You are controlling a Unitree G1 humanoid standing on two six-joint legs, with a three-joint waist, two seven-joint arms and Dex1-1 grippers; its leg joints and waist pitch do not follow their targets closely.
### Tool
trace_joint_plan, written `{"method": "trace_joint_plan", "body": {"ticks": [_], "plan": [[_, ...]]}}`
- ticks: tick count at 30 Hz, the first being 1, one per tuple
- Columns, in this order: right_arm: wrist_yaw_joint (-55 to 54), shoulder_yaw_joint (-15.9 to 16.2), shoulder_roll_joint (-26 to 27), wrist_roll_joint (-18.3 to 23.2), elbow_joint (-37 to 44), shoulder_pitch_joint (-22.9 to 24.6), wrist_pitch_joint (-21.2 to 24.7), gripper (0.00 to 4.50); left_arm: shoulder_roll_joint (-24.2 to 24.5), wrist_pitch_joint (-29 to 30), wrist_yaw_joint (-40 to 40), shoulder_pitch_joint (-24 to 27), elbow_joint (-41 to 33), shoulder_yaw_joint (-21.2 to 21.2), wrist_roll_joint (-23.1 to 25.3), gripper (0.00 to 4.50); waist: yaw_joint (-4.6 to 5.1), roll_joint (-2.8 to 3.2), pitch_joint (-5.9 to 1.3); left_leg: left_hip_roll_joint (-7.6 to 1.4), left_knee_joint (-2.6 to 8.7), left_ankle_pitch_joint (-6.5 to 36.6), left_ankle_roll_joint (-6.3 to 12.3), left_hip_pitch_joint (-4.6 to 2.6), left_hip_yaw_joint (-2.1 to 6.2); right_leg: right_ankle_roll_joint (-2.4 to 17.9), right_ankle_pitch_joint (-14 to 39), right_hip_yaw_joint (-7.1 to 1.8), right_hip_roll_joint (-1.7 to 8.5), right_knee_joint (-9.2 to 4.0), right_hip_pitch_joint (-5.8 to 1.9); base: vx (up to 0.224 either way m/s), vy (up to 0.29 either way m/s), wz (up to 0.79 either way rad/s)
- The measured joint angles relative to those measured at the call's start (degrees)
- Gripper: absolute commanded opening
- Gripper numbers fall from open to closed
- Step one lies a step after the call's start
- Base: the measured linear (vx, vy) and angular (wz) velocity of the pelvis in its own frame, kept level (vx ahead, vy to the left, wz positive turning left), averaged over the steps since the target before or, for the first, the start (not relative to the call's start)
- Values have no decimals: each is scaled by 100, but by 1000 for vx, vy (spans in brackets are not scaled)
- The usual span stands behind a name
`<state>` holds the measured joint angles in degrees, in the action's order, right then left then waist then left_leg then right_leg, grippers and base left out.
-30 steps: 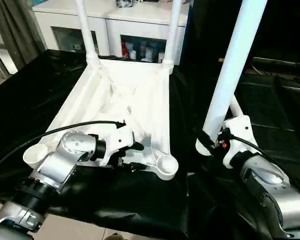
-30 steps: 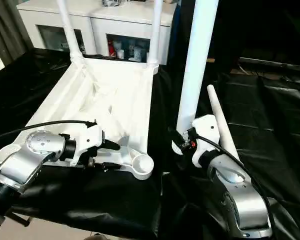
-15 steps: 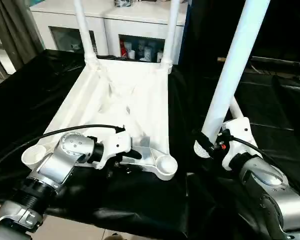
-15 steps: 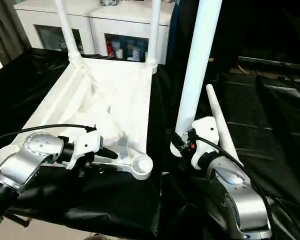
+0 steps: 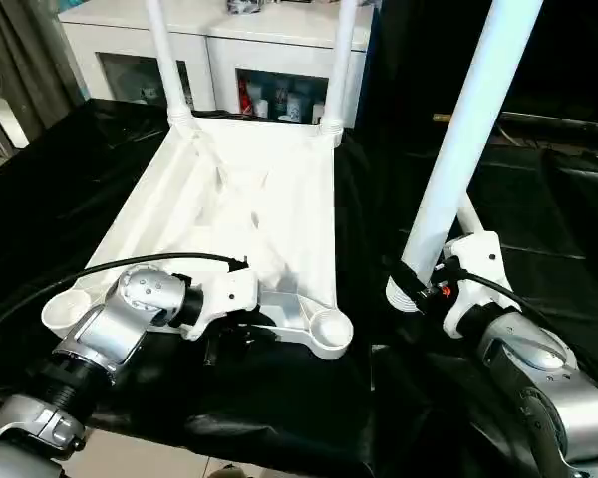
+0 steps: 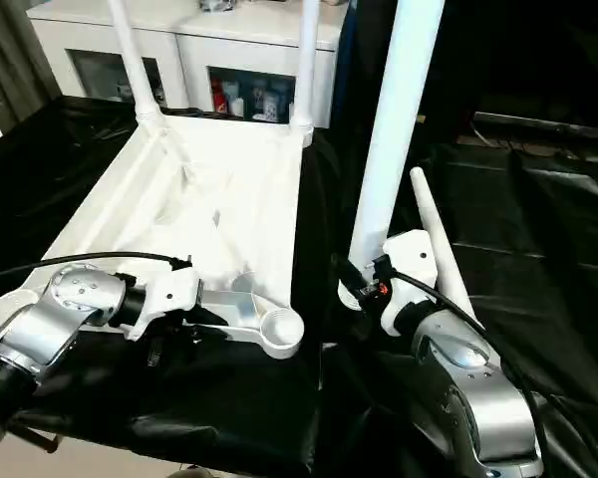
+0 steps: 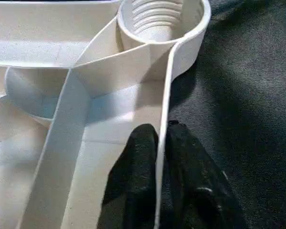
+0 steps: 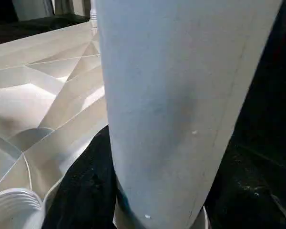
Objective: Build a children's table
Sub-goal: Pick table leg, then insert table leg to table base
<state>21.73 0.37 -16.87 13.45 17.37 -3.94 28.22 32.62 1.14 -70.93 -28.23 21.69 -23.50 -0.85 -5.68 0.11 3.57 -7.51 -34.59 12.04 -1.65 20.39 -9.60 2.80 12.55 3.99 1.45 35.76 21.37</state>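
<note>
Left wrist view: left hand (image 7: 158, 143) has just pinched shut on the top's (image 5: 249, 199) near rim, by the empty socket (image 5: 331, 325). Right hand (image 5: 419, 284) grips a leg (image 5: 463, 139) upright beside it. Top braced; leg next.

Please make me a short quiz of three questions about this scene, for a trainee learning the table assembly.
1. True or false: all four corner sockets of the table top hold legs.
2. What does the left gripper pinch? A) the table top's thin rim B) a loose leg C) the black cloth
3. Fill in: the right gripper holds a white leg that stands ____ (upright/flat).

Key: 1 false, the near sockets are empty; 2 A; 3 upright.
</note>
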Motion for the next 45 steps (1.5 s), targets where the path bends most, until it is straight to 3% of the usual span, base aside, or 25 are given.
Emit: {"method": "trace_joint_plan", "body": {"ticks": [6, 11, 14, 17, 21, 25, 29, 33, 37, 45], "plan": [[4, 0, 0, 31, 0, 0, 16, 191, -71, 22, -64, -8, 6, 7, -58, 2, 65, 0, 0, 0, 4, 0, 1, 3, -2, 1, 0, 0, 0, -4, 3, 0, 0, 0], [9, -14, 42, 104, -9, -27, 62, 191, -202, 250, 34, 16, -18, 55, -152, 1, 71, 4, 3, -2, 8, 0, 1, 10, -5, 5, 3, 1, -1, -3, 14, 0, 0, 0], [26, -27, 176, 274, -54, -154, 153, 191, -487, 485, 599, 22, -55, 93, -28, 1, 78, 18, 10, -2, 6, 0, 1, 7, -7, 10, 0, 0, -1, -3, 11, 0, 0, 0], [144, 13, 360, 448, -406, -603, 242, 191, -1042, 783, 1564, 2, 50, 297, 146, 1, 164, 66, 27, -2, 2, 0, 0, 12, -12, 21, -19, 0, 2, -6, 6, 0, 0, 0], [306, 124, 315, 441, -798, -940, 320, 191, -1148, 1037, 2103, 14, 62, 464, 217, 0, 246, 84, 25, -15, 13, -8, 2, 8, -7, 19, -19, 9, -9, -6, 22, 0, 0, 0], [570, 266, 297, 410, -1436, -1434, 344, 191, -1373, 1364, 2358, 4, -69, 516, 267, 0, 231, 89, 21, -15, 14, -23, 28, 37, -10, 27, -18, 9, -9, -8, 47, 0, 0, 0], [692, 312, 353, 367, -2011, -1717, 52, 191, -1390, 1363, 2330, 21, -176, 483, 296, 0, 164, 91, 19, -15, 13, -14, 47, 64, -10, 26, -17, 13, -7, -27, 60, 0, 0, 0], [735, 237, 477, 378, -2505, -2016, -37, 191, -1326, 1264, 2187, 128, -299, 482, 281, 0, 160, 91, 19, -16, 13, -8, 58, 68, -11, 26, -17, 15, -6, -32, 64, 0, 0, 0], [860, 245, 482, 369, -2786, -2135, -202, 191, -1291, 1185, 2086, 189, -352, 481, 279, 0, 97, 91, 19, -16, 13, -8, 57, 65, -11, 26, -17, 16, -5, -32, 65, 0, 0, 0], [1011, 258, 556, 358, -3186, -2264, -523, 191, -1215, 1099, 1981, 323, -502, 481, 280, 0, 78, 89, 20, -16, 13, -9, 58, 63, -14, 25, -17, 15, -4, -31, 65, 0, 0, 0]]}}
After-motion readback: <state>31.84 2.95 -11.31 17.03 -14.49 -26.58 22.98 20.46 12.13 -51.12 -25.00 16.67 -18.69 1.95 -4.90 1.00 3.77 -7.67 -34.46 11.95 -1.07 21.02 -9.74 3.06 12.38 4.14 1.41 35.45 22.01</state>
